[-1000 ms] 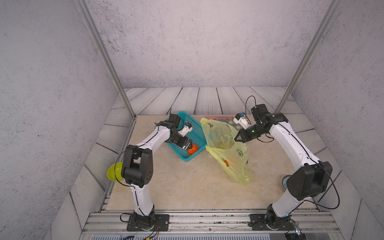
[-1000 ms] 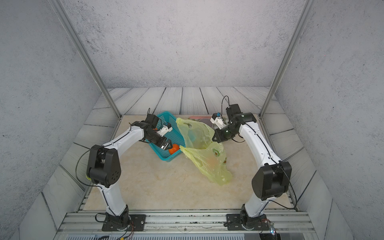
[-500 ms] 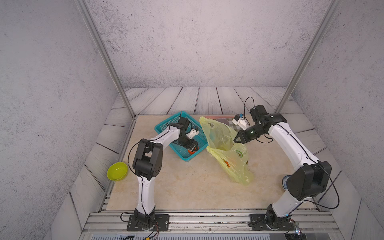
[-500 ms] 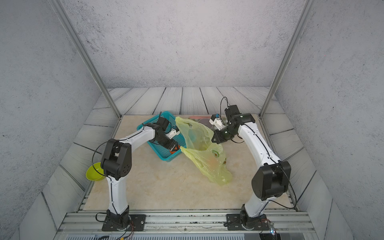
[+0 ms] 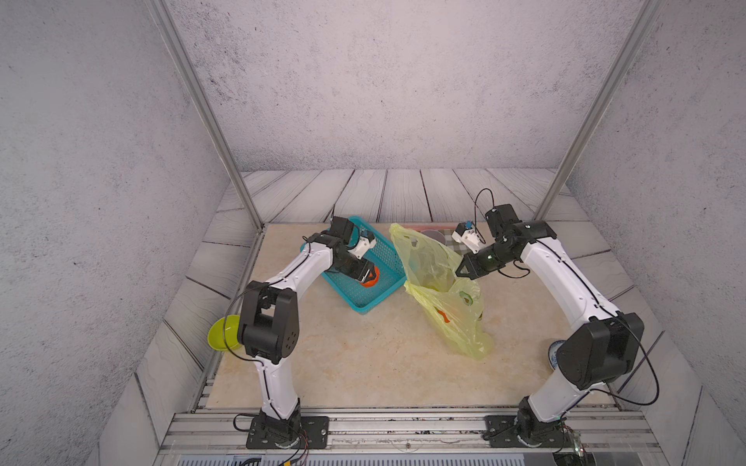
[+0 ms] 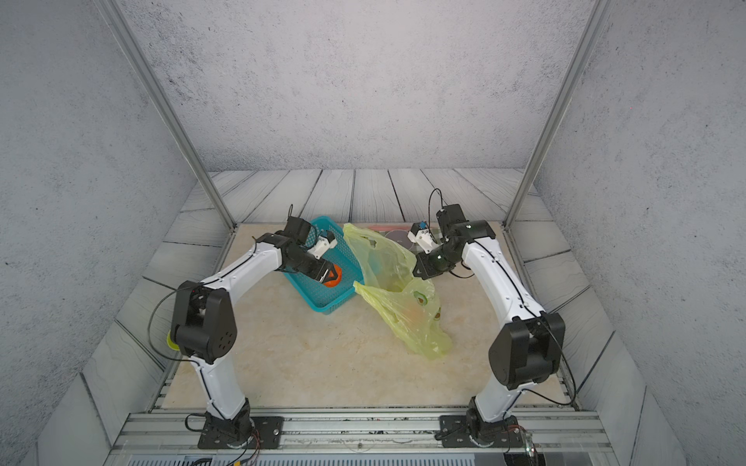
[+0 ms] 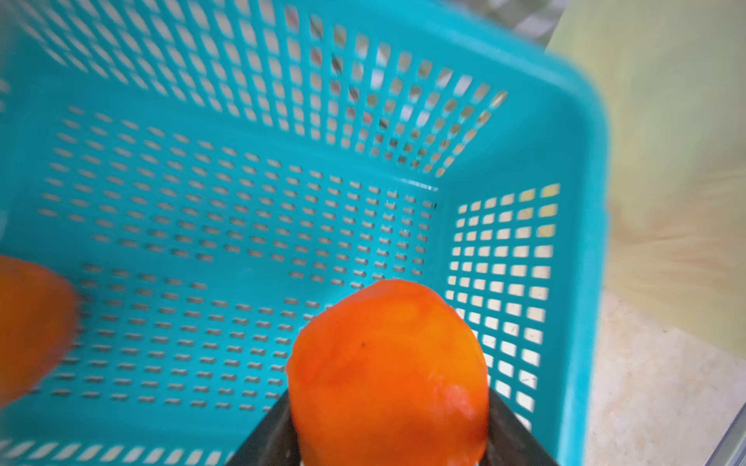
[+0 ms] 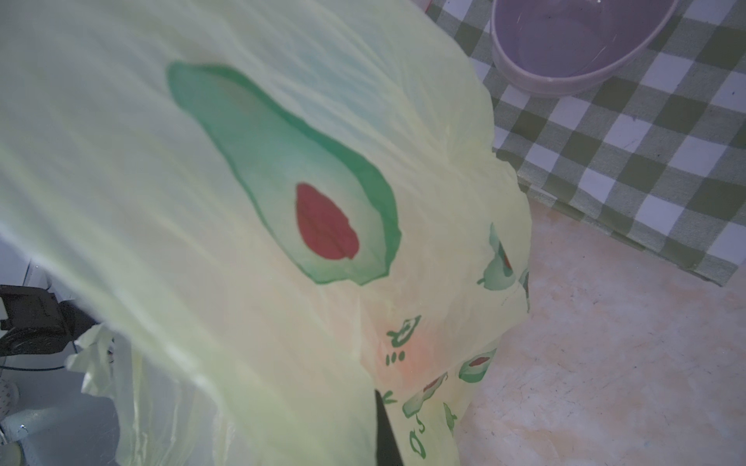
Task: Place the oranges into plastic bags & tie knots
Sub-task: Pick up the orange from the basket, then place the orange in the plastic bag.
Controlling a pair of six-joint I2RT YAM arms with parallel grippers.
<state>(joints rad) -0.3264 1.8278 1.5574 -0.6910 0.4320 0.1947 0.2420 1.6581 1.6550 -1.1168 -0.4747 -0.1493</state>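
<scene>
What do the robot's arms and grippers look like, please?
The left arm and right arm have smooth white links, bulky black joints and thin black cables looping outside. Each wrist carries a small white camera block. The left gripper and right gripper are black with tapered fingers.

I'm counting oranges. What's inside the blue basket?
Two oranges: one orange held in the left gripper, a second orange blurred, half outside the wrist view. The left arm hides part of the basket floor in both top views.
</scene>
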